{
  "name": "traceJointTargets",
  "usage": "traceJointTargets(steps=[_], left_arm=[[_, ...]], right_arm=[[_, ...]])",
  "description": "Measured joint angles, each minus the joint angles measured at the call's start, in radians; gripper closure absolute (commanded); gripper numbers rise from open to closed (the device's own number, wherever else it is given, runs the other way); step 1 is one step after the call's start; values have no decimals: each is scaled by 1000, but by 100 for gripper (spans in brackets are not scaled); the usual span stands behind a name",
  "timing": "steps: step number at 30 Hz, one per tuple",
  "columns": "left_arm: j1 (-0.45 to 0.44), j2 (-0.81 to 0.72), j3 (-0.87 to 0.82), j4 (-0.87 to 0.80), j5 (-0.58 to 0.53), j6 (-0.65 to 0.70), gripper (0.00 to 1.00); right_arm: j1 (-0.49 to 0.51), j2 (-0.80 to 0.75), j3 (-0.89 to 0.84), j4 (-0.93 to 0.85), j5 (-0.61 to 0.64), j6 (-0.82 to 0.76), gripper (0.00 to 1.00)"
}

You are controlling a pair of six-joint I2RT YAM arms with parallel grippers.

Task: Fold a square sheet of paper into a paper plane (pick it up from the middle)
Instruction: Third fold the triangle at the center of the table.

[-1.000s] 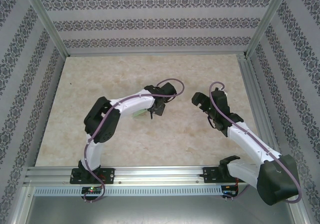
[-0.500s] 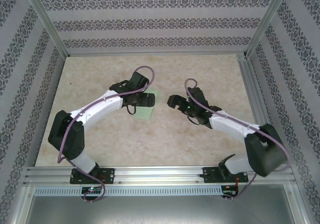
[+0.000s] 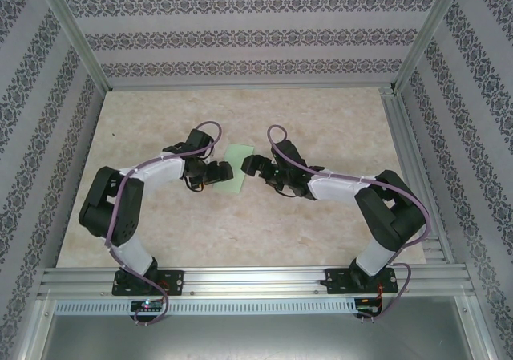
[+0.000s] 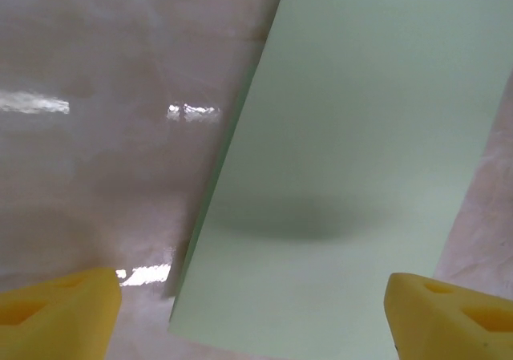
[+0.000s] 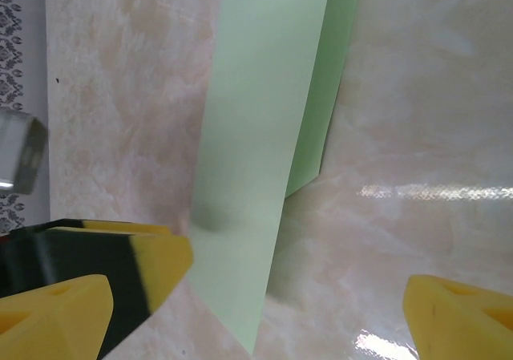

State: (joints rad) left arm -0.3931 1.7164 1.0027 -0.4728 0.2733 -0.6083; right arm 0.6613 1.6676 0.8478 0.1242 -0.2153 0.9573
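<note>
The square sheet of paper (image 3: 238, 156) is pale green and lies on the table between my two grippers, folded into a long narrow strip. In the right wrist view the paper (image 5: 256, 135) has its top flap raised a little off the lower layer. The left wrist view looks close along the paper (image 4: 353, 135), which lies flat. My left gripper (image 3: 222, 171) (image 4: 252, 320) hangs open over the paper's left edge. My right gripper (image 3: 251, 166) (image 5: 256, 316) is open at its right edge. A black-and-yellow fingertip (image 5: 120, 268) rests by the paper's near corner. A paper plane is out of view.
The marbled table top (image 3: 321, 119) has free room behind and to both sides of the paper. Aluminium posts and patterned walls (image 3: 240, 35) enclose it. A metal rail (image 3: 256, 277) carries both arm bases at the near edge.
The left gripper was already open over the paper and has since opened wider. The right arm has swung inward and down, the left has moved outward, and both now flank the paper closely.
</note>
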Motion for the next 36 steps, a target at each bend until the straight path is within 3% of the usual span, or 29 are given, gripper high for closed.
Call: traceJointTargets(steps=[12, 20, 29, 36], left_arm=[[-4, 49, 13, 17, 101, 5, 41], [-55, 47, 12, 28, 213, 13, 44], [-54, -24, -6, 27, 118, 20, 46], [-36, -58, -9, 36, 78, 19, 49]], right_arm=[[-3, 0, 56, -68, 3, -4, 9], [-3, 4, 56, -81, -11, 13, 18], [-3, 53, 55, -145, -24, 8, 25], [-3, 97, 81, -184, -40, -30, 43]])
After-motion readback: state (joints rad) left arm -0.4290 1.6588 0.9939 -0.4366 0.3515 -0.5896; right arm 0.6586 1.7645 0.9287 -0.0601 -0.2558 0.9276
